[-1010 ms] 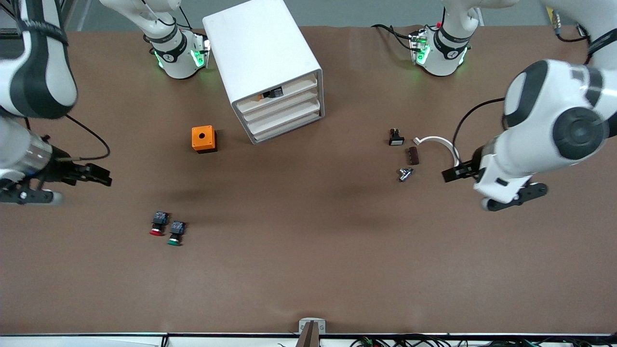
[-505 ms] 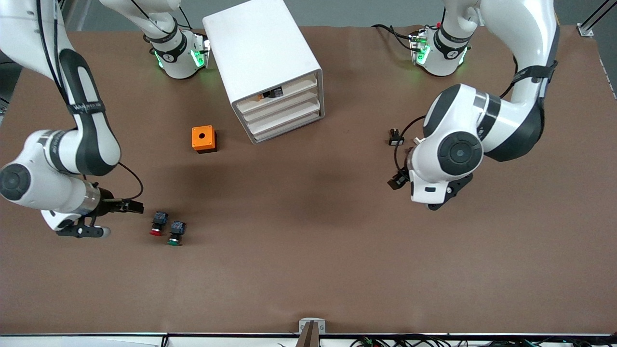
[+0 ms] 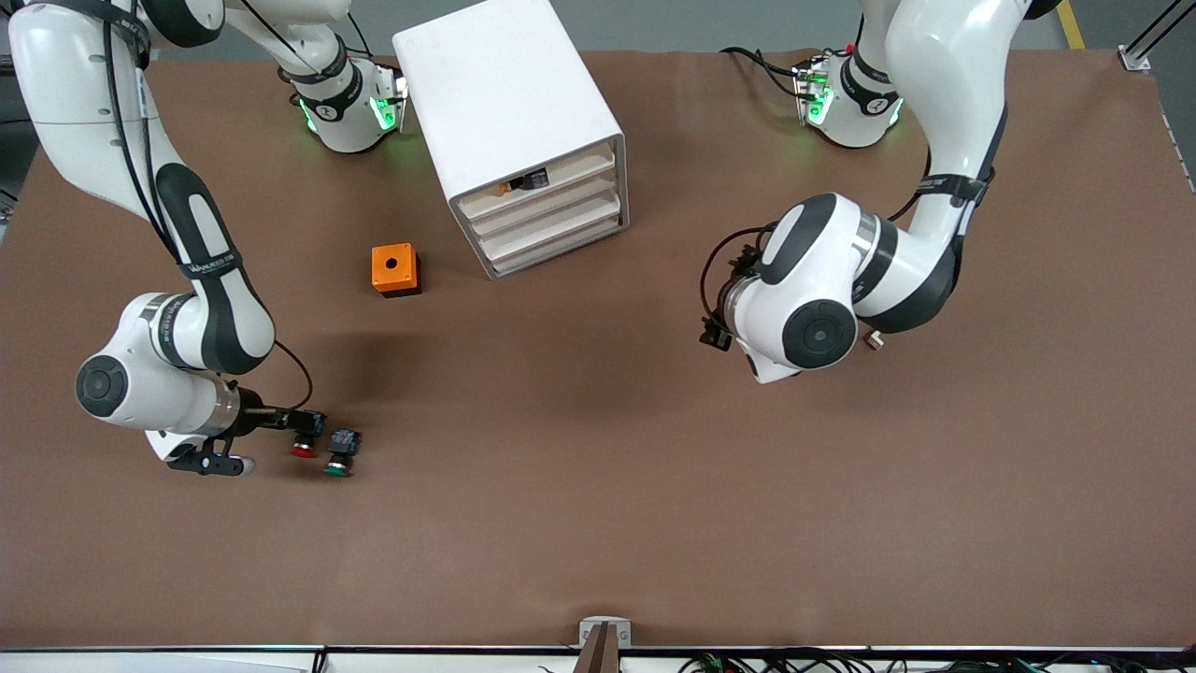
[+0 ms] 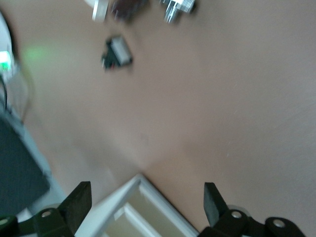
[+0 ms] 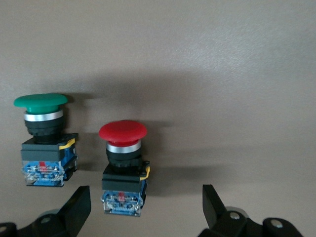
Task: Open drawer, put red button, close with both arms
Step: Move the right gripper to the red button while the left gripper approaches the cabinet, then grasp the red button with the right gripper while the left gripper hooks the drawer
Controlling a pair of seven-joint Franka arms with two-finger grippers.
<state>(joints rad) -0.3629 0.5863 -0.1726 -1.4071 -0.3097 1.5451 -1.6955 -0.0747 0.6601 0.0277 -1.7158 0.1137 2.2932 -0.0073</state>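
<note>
The red button (image 3: pixel 303 443) lies on its side on the brown table toward the right arm's end, beside a green-capped twin (image 3: pixel 340 452). My right gripper (image 3: pixel 295 422) is open, and its fingers stand either side of the red button's (image 5: pixel 123 163) blue-black body without touching it. The white cabinet (image 3: pixel 509 121) stands near the arms' bases. Its second drawer (image 3: pixel 547 201) is closed. My left gripper (image 3: pixel 713 333) is open and empty over bare table, pointing at the cabinet, whose corner (image 4: pixel 129 207) shows between its fingers.
An orange box with a hole (image 3: pixel 395 269) sits between the cabinet and the buttons. The top drawer shows a black-orange item (image 3: pixel 523 181). Small parts lie under the left arm: a black switch (image 4: pixel 116 51) and a metal piece (image 4: pixel 177 6).
The right arm swung in and brought its open gripper up to the red button. The left arm swung over the small parts toward the cabinet. The buttons and drawers have not moved.
</note>
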